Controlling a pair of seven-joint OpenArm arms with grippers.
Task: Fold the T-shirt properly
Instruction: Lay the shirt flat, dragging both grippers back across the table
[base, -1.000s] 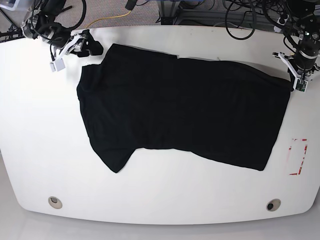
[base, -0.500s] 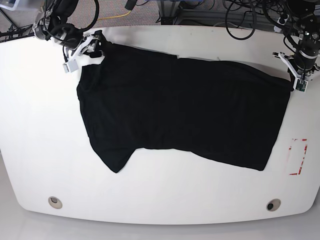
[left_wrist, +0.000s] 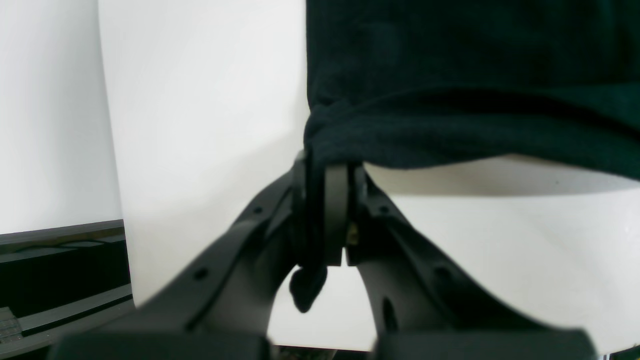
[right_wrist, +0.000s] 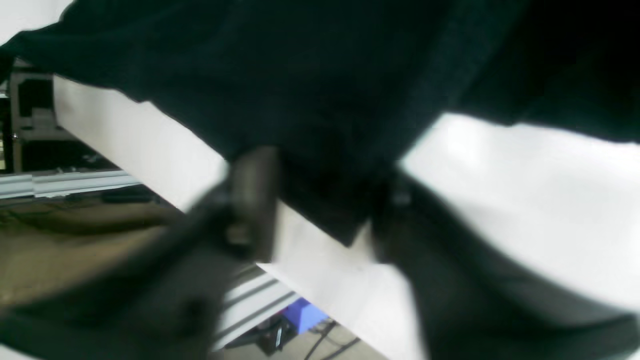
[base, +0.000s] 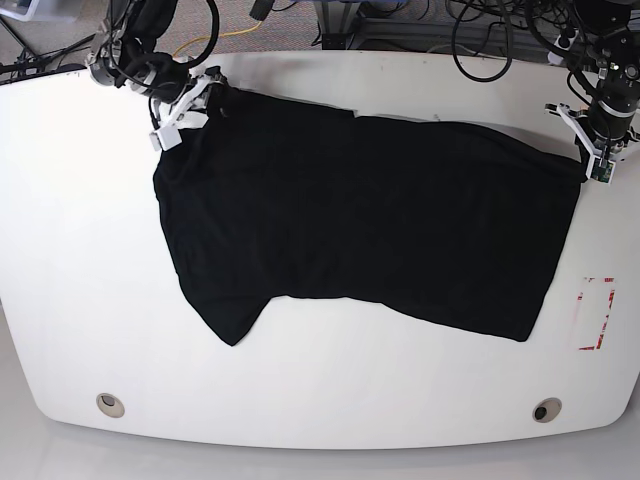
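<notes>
Now, going from the left of the base view, the right gripper (base: 205, 95) sits over the far left corner of the T-shirt (base: 370, 220), which lies spread nearly flat on the white table (base: 80, 280), one sleeve poking toward the near edge. In the right wrist view, black cloth fills the gap between the two fingers (right_wrist: 252, 195) and a corner of it pokes past them toward the camera, but the jaws stand apart and the picture is smeared, so I cannot tell whether they have gripped yet. To do this step well, I judge that the pincer should take a deep bite of that corner, both layers if there are two, and shut fully before any lift. Further right, the left gripper (left_wrist: 325, 210) is clenched on a bunched corner of the shirt at the far right edge; a small tail of cloth hangs below its pads, and the fabric runs away above and to the right of it. Both corners should then rise together, level, so the cloth stays taut between them and does not slide across the table.
</notes>
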